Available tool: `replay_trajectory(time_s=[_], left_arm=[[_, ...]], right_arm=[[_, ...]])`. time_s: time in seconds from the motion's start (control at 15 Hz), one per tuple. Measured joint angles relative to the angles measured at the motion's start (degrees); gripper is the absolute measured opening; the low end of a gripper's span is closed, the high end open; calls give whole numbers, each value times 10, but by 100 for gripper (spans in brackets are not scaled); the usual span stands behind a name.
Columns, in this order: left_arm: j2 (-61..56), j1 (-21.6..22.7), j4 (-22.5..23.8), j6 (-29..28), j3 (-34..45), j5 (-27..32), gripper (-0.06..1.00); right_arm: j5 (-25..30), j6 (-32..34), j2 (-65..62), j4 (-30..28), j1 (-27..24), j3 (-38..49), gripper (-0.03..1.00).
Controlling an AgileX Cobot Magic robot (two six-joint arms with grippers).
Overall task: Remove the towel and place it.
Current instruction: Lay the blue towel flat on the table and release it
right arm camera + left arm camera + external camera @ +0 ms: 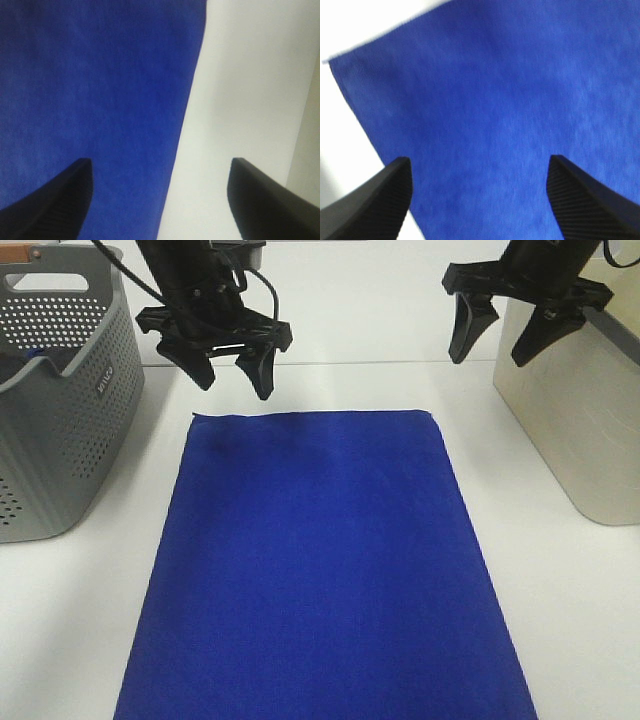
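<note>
The towel is a plain royal-blue cloth with a soft, finely napped face, spread flat on the white surface. It fills the middle of the exterior high frame from just above centre down to the bottom edge, where it is cut off. Its far edge runs nearly straight, with a slight dark smudge of shadow near the upper left corner. The left hand hangs in the upper left of the frame, above and just beyond the towel's far left corner; its jaws stand wide apart, hold nothing and are clear of the cloth. The right hand hangs in the upper right, beyond the far right corner; it too is spread wide and empty. A gray perforated basket stands at the left edge and a beige bin at the right, both beside the towel and apart from it.
</note>
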Motion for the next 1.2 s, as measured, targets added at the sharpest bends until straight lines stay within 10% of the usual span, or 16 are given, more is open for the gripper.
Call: replay_trajectory(time_s=[1.2], left_arm=[[143,89,49,-118,-84,-6,71]], right_arm=[[-27,27,278,-54,45,-251,74]])
